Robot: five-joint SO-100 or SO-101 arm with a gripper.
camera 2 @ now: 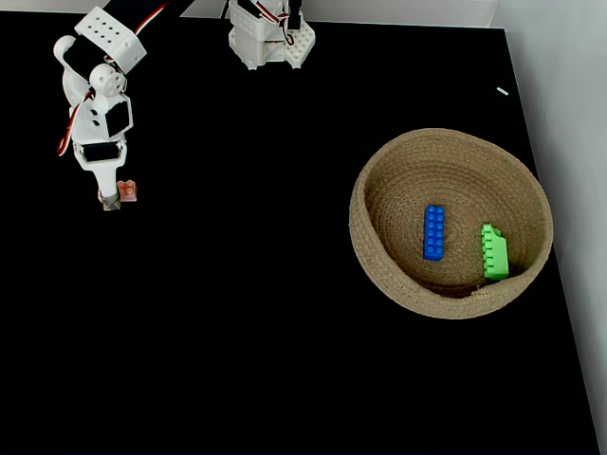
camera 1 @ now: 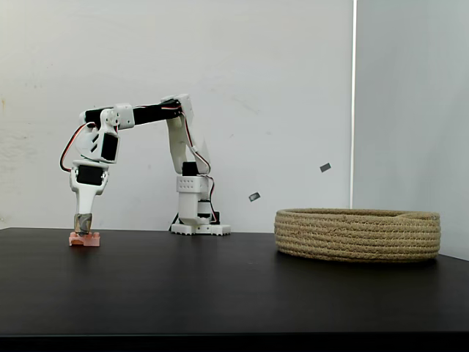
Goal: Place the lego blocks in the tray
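Observation:
At the left of the table, the pale pink lego block (camera 1: 85,239) rests on the black surface. My gripper (camera 1: 83,229) points straight down onto it, fingers part open on its top. From above, the pink block (camera 2: 127,191) pokes out to the right of my gripper (camera 2: 111,197). The tray (camera 1: 357,235) is a wide coiled-rope basket at the right. Inside the tray (camera 2: 379,180) lie the long blue block (camera 2: 433,232) and the green block (camera 2: 493,252), which leans against the right wall.
The arm's white base (camera 2: 270,38) stands at the table's far edge, between the gripper and the basket. A pale wall rises behind the table (camera 1: 220,293). Bare black surface stretches from the pink block to the basket.

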